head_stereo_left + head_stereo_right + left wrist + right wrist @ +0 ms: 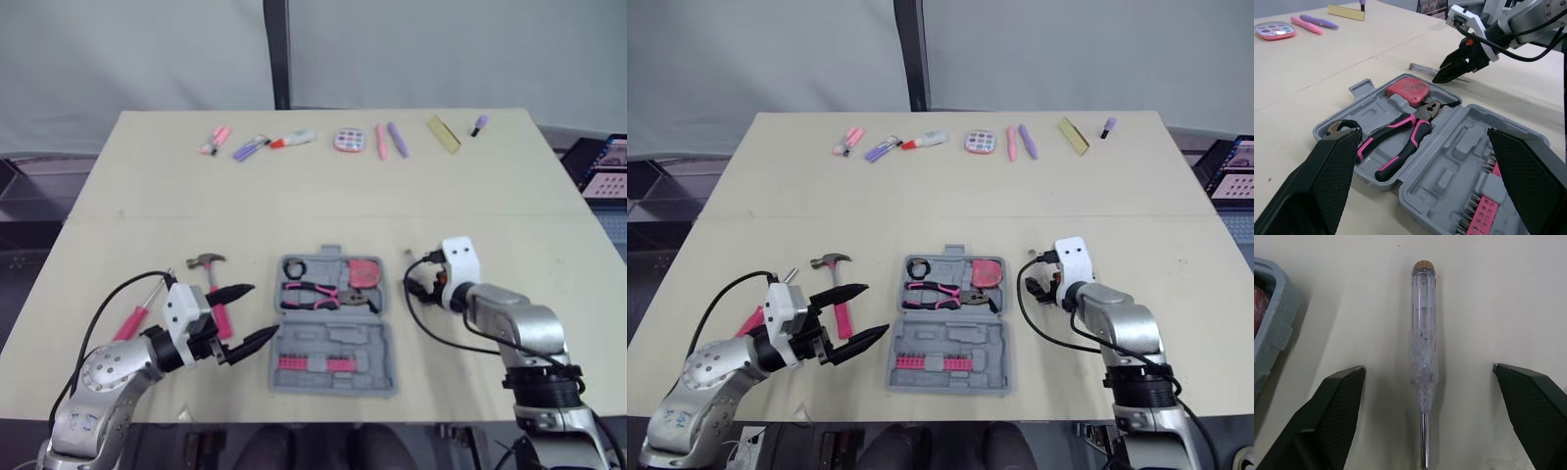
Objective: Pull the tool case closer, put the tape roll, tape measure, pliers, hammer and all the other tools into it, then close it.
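The grey tool case (364,338) lies open near the table's front edge. In it are a black tape roll (294,266), a red tape measure (365,272), pink-handled pliers (312,294) and a pink bit rack (315,362). A pink-handled hammer (212,277) and a pink screwdriver (131,320) lie left of the case. My left gripper (251,315) hovers open just left of the case, over the hammer's handle end. To the right of the case, my right gripper (1427,368) is open, its fingers on either side of a clear-handled screwdriver (1422,347).
Along the far edge lies a row of small items: pink and purple markers (240,145), a round palette (349,140), two pens (389,140) and a yellow ruler (443,133). A dark object (602,166) sits off the table's right side.
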`<state>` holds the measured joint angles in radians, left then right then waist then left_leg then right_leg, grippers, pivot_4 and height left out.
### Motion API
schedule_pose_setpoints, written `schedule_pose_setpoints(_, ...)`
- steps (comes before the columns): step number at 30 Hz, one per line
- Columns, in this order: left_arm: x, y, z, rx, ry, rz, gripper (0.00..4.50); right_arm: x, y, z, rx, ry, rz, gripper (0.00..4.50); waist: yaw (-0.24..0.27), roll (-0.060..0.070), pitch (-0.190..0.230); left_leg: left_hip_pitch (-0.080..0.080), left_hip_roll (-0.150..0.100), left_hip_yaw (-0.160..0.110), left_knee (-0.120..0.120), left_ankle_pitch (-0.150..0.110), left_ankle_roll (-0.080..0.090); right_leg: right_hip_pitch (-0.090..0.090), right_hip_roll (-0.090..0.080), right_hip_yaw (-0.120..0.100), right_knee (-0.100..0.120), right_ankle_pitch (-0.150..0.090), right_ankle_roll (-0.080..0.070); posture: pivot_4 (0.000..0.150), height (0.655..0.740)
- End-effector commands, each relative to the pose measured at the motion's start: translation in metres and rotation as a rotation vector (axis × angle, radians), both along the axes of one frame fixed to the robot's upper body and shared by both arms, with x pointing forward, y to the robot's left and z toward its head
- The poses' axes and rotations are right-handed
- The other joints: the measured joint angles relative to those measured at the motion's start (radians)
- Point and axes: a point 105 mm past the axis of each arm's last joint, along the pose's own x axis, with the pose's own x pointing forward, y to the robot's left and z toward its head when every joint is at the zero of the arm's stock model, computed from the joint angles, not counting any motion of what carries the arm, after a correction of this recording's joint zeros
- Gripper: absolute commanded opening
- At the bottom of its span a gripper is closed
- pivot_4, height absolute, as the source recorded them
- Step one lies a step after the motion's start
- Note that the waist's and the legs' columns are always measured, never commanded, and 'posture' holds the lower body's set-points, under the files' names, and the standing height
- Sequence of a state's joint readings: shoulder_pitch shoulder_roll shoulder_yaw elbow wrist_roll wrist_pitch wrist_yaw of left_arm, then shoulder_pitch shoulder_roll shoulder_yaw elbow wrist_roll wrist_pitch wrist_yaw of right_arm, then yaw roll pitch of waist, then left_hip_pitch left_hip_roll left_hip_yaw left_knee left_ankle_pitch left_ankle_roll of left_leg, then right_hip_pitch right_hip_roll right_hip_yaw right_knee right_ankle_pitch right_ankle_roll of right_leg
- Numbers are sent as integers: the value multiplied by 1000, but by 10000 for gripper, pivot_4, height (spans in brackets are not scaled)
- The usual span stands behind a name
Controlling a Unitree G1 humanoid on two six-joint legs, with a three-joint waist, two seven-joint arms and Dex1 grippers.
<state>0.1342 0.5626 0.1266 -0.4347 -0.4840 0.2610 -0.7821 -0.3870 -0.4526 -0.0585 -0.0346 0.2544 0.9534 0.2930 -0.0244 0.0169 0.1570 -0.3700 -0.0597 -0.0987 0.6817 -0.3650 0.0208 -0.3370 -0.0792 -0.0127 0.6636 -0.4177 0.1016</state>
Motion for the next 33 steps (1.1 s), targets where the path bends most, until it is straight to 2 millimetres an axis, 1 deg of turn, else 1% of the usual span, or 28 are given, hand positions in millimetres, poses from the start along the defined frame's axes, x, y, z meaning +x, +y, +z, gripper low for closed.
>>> schedule_pose_setpoints(1, -4, -7, 8, 0, -37, -22, 44731, 2, 4, 5, 5, -25, 16, 44376, -2, 0, 0, 0, 0, 0, 0, 0, 0, 0, 0, 0, 0, 0, 0, 1500, 7134)
schedule_pose_setpoints(4, -4, -7, 9, 0, -38, -22, 45000, 2, 5, 5, 6, -25, 21, 36667, -3, 0, 0, 0, 0, 0, 0, 0, 0, 0, 0, 0, 0, 0, 0, 1500, 7134)
schedule_pose_setpoints(7, -4, -8, 9, 0, -37, -22, 45000, 2, 7, 5, 7, -28, 25, 22254, -3, 0, 0, 0, 0, 0, 0, 0, 0, -1, 0, 0, 0, 0, 0, 1500, 7134)
schedule_pose_setpoints(11, -3, -9, 10, -1, -37, -21, 45000, 2, 8, 6, 9, -32, 28, 1302, -3, 0, 0, 0, 0, 0, 0, 0, 0, -1, 0, 0, 0, 0, 0, 1500, 7134)
schedule_pose_setpoints(12, -3, -9, 10, -1, -36, -21, 45000, 2, 8, 7, 9, -33, 28, 580, -3, 0, 0, 0, 0, 0, 0, 0, 0, -1, 0, 0, 0, 0, 0, 1500, 7134)
schedule_pose_setpoints(22, -3, -9, 10, -4, -35, -19, 45000, 3, 10, 11, 7, -44, 37, 580, -3, 0, 0, 0, 0, 0, 0, 0, 0, -1, 0, 0, 0, 0, 0, 1500, 7134)
schedule_pose_setpoints(24, -4, -7, 10, -5, -32, -20, 45000, 3, 10, 17, 0, -56, 48, 580, -3, 0, 0, 0, 0, 0, 0, 0, 0, -1, 0, 0, 0, 0, 0, 1500, 7134)
schedule_pose_setpoints(26, -6, 0, 12, 1, -19, -27, 45000, -2, 12, 31, -37, -75, 100, 580, -3, 1, 1, 0, 0, 0, 0, 0, 0, -1, 0, 0, 0, 0, 0, 1500, 7134)
schedule_pose_setpoints(30, -12, 16, 11, 39, 19, -45, 45000, -19, 14, 50, -142, -71, 218, 580, -2, 2, 1, -2, 0, 0, 0, 0, 0, -2, 0, 1, 0, 0, 0, 1500, 7134)
schedule_pose_setpoints(33, -14, 26, 9, 55, 43, -48, 45000, -31, 19, 65, -190, -67, 299, 580, -1, 1, 1, -2, 0, 0, -1, 0, 0, -2, 0, 1, -1, 0, 0, 1500, 7134)
